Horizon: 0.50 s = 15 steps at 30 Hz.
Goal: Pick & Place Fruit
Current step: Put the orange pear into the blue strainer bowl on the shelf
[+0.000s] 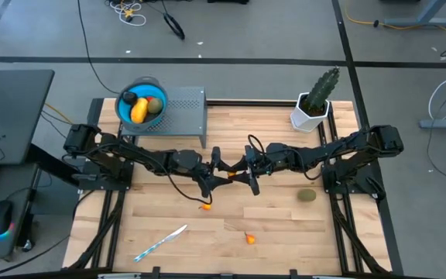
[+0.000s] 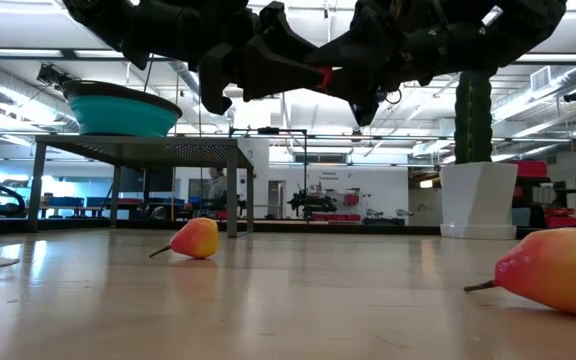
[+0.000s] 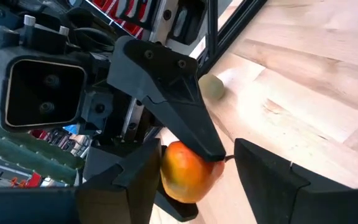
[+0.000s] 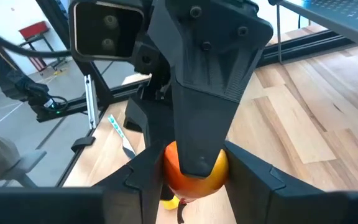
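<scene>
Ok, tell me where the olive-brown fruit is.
In the high view the olive-brown fruit lies on the table's right side, below the right arm and well below the cactus pot.

Bright, even overhead lighting; ceiling strip lights [image 2: 28,75] glare in the low view, where the near table [image 2: 288,310] blurs softly.

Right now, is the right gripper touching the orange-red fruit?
Touching. The right wrist view shows the right gripper with its fingers pressed against both sides of the orange-red fruit.
</scene>
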Each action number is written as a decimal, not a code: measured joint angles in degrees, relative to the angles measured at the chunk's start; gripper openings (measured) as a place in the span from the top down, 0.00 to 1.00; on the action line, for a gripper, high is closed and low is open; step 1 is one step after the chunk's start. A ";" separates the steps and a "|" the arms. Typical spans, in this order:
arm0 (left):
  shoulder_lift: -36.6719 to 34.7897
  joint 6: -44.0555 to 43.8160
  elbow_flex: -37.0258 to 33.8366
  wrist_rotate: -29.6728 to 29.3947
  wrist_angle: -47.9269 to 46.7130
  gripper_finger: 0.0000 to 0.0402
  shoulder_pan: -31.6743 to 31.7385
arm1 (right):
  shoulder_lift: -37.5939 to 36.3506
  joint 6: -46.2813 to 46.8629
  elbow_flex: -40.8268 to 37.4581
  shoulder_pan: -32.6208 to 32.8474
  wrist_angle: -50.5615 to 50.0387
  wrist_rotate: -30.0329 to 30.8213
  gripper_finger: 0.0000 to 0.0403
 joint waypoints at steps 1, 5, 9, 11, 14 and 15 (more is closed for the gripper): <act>0.00 0.02 0.00 0.29 -0.07 0.49 0.00 | 0.00 -0.20 0.00 0.00 -0.26 -0.07 0.61; 0.00 0.02 0.00 0.58 -0.08 0.54 0.00 | 0.00 -0.70 0.00 0.00 -1.05 0.09 0.61; 0.00 0.03 0.00 0.58 0.00 0.57 -0.01 | 0.00 -0.71 0.00 0.00 -1.08 0.12 0.61; 0.00 0.02 0.00 0.58 0.02 0.58 0.00 | 0.00 -0.71 0.00 0.00 -1.08 0.13 0.61; 0.00 -0.23 0.00 0.58 0.03 0.59 0.00 | 0.00 -0.71 -0.04 0.00 -0.94 0.16 0.61; 0.00 -0.23 0.00 0.58 0.03 0.60 0.00 | 0.00 -0.71 -0.04 0.00 -0.85 0.17 0.61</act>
